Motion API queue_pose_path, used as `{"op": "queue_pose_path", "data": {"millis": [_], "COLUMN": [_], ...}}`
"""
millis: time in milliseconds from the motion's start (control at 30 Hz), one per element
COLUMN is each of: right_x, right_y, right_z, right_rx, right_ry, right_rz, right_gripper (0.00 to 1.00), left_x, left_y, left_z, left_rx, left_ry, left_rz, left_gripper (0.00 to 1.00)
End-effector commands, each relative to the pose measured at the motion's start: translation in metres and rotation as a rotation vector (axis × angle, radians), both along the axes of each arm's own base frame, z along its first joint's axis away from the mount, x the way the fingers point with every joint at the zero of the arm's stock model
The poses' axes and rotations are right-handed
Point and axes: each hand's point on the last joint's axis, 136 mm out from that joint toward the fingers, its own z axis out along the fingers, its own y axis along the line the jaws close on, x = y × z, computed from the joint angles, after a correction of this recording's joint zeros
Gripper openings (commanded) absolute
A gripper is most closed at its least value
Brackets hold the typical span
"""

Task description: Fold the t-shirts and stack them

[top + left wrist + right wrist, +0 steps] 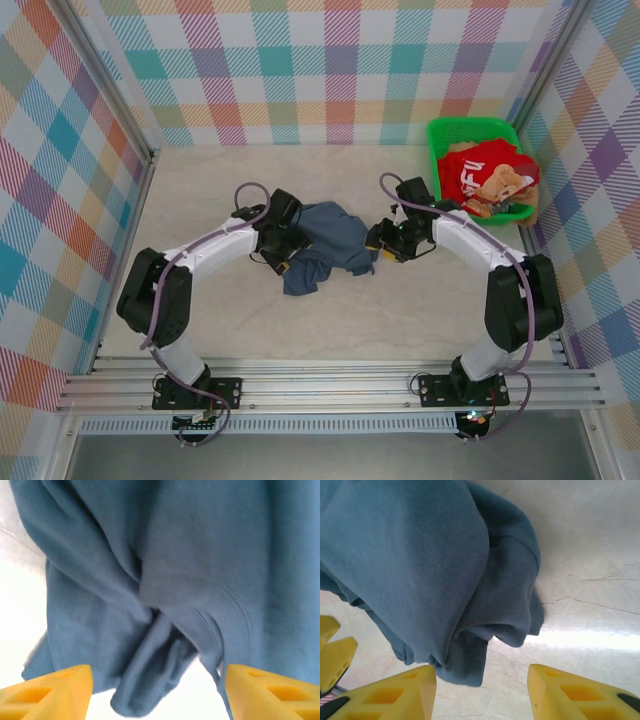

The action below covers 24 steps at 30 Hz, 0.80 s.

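A crumpled slate-blue t-shirt (325, 245) lies at the table's middle, between my two grippers. My left gripper (283, 262) is at its left edge and stands open. In the left wrist view its yellow fingers (50, 692) are wide apart, with a loose fold of the blue shirt (150, 675) hanging between them. My right gripper (381, 245) is at the shirt's right edge, open too. Its yellow fingers (580, 692) stand apart over bare table, and the shirt's hem (465, 665) lies just by the left finger. A red t-shirt with white lettering (478, 172) is in the basket.
The green plastic basket (470, 124) stands at the back right against the checked wall, with orange-tan printed cloth (510, 185) spilling over its right side. Checked walls close in the table on three sides. A yellow finger of the other gripper (332, 655) shows in the right wrist view.
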Motion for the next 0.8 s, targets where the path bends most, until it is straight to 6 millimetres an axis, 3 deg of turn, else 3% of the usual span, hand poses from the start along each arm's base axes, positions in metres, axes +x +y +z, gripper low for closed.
{"op": "queue_pose_path", "data": {"millis": [0,133,233,300,333,367,433,767], "right_x": [-0.008,0.005,0.021,0.03,0.035,0.04,0.049,0.087], "right_y": [0.01,0.014,0.019,0.021,0.02,0.02,0.017,0.0], "right_z": [-0.017,-0.026,-0.026,-0.024,-0.022,-0.018,-0.004,0.111], "right_rx": [0.085,0.098,0.095,0.087,0.079,0.07,0.047,0.049], "right_ry": [0.096,0.094,0.086,0.075,0.065,0.053,0.01,-0.241], "right_rz": [-0.05,-0.073,-0.08,-0.085,-0.09,-0.089,-0.086,-0.105], "right_gripper": [0.53,0.52,0.44,0.33,0.22,0.1,0.0,0.0], "left_x": [0.029,0.043,0.054,0.062,0.065,0.07,0.076,0.099], "left_y": [0.004,0.008,0.014,0.014,0.013,0.014,0.017,0.027], "left_z": [0.001,-0.012,-0.012,-0.009,-0.005,0.003,0.021,0.132], "left_rx": [0.027,0.084,0.122,0.122,0.127,0.139,0.168,0.199], "left_ry": [-0.059,-0.056,-0.097,-0.124,-0.141,-0.164,-0.211,-0.43], "left_rz": [0.04,0.029,0.023,0.017,0.012,0.002,-0.016,-0.08], "left_gripper": [0.61,0.39,0.18,0.07,0.02,0.0,0.0,0.0]}}
